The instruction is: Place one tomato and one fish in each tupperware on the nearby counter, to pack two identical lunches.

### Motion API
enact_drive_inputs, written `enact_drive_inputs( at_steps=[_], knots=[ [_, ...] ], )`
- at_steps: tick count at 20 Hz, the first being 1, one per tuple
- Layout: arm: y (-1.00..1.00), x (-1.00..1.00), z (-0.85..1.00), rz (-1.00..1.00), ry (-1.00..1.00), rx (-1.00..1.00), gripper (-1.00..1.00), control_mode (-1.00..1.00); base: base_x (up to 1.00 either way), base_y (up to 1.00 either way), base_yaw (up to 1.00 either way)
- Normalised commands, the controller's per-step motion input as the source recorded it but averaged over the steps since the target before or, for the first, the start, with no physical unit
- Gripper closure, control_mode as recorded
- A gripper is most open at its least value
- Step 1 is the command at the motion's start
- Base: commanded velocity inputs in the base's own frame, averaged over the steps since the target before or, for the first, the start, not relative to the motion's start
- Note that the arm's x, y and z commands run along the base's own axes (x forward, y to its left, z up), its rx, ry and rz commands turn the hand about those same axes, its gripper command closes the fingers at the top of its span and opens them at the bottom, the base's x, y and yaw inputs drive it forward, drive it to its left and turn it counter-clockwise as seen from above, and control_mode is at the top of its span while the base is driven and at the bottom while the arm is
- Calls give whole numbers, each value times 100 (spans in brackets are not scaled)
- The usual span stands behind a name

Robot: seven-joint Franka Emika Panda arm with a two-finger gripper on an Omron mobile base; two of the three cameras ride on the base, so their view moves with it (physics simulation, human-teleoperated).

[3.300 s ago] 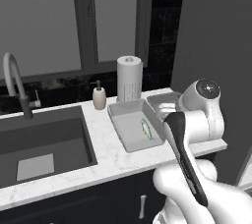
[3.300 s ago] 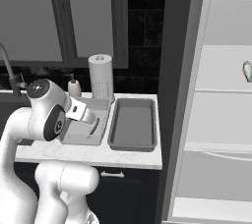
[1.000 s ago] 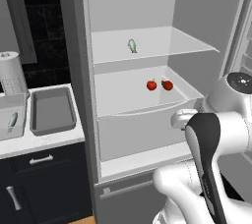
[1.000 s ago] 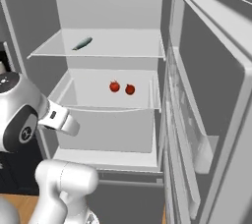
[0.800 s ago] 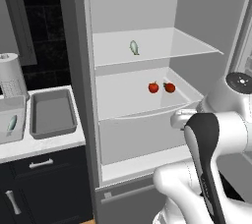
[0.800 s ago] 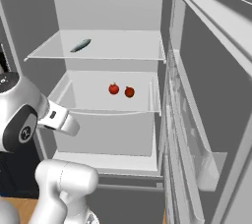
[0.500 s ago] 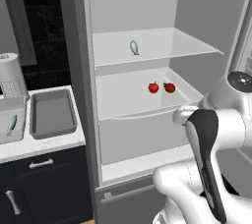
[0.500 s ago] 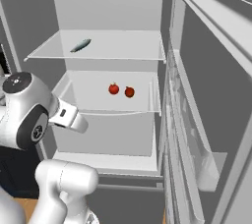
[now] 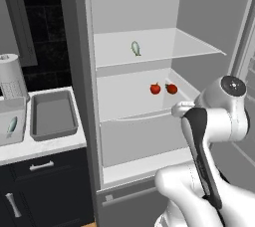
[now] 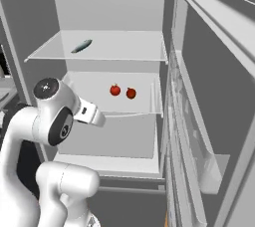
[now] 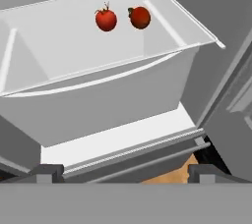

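Fingers spread wide, the gripper (image 11: 126, 173) holds nothing — two tomatoes (image 11: 106, 19) sit side by side well beyond the fingertips (image 11: 48, 171), about midway back on the fridge shelf (image 11: 74, 36). One shelf higher lies a fish (image 9: 135, 48), its long axis running front to back in the left base view. Another fish (image 9: 12, 124) lies in the left tupperware (image 9: 10, 136) on the counter (image 9: 40, 146) — the second tray (image 9: 52, 115) sits beside it.

Upper fridge shelf (image 9: 189, 47): one fish (image 9: 135, 48), centre.
Lower shelf (image 9: 124, 101): two tomatoes (image 9: 155, 88) (image 9: 172, 88) side by side, right of centre, about midway back.
Counter (image 9: 45, 146), left of fridge: two tupperware (image 9: 53, 116) (image 9: 11, 126) adjacent; left one holds a second fish (image 9: 11, 124).

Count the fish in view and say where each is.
2: one fish on the fridge's upper shelf, one fish in the left tupperware on the counter. Others may be hidden.
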Motion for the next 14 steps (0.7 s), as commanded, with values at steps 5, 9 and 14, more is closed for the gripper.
enact_drive_inputs(
  at_steps=[5, 9, 14],
  knots=[
    [-2, 82, -14, 0, -1, 0, -100, -100, 0, 0, 0],
    [0, 76, 0, 0, 1, 0, -100, -100, 0, 0, 0],
    [0, 64, -6, 0, 0, 0, -100, -100, 0, 0, 0]
  ],
)
